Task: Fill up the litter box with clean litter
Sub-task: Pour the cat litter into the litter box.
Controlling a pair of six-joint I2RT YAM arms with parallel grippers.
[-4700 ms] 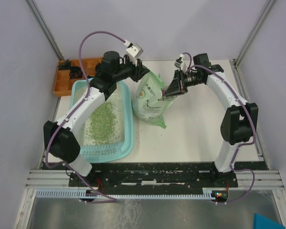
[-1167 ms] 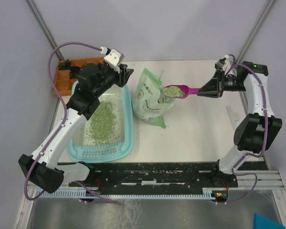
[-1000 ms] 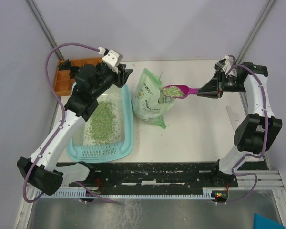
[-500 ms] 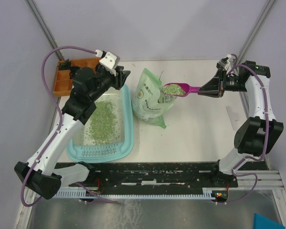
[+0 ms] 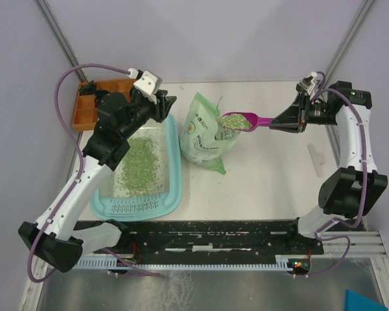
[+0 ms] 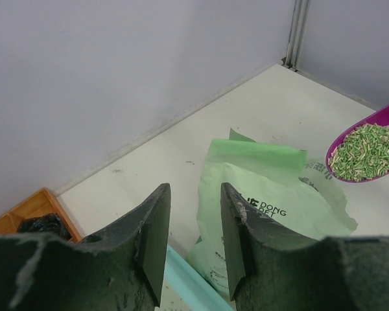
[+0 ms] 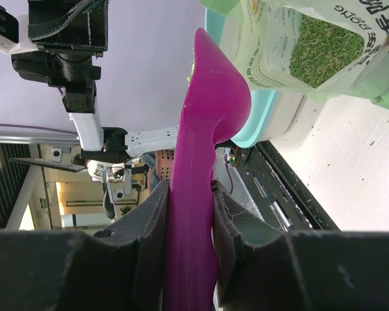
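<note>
The job looks partly done from where I stand; the litter box (image 5: 177, 173) lies on the left side of the table (image 5: 272, 181), and a loose patch of clean litter (image 5: 137, 165) covers the middle of its floor, while bare whitish floor shows around the patch and toward the grate strip at the near end; so I would judge that the box wants several more loads. One load is on its way, I think; the right gripper (image 5: 280, 122) is clamped on the handle of the magenta scoop (image 5: 246, 121), its jaws pressed to either side of the handle in the wrist view, and the bowl, heaped with green pellets, hangs level over the open top of the pale green litter bag (image 5: 204, 139), just to the right of the box and not yet over it. The left gripper (image 5: 165, 103) hovers above the far end of the box beside the orange compartment tray (image 5: 83, 111); its jaws stand partly apart with nothing between them. What is left, as I judge it, is carrying this scoopful across and tipping it in, then more of the same.
</note>
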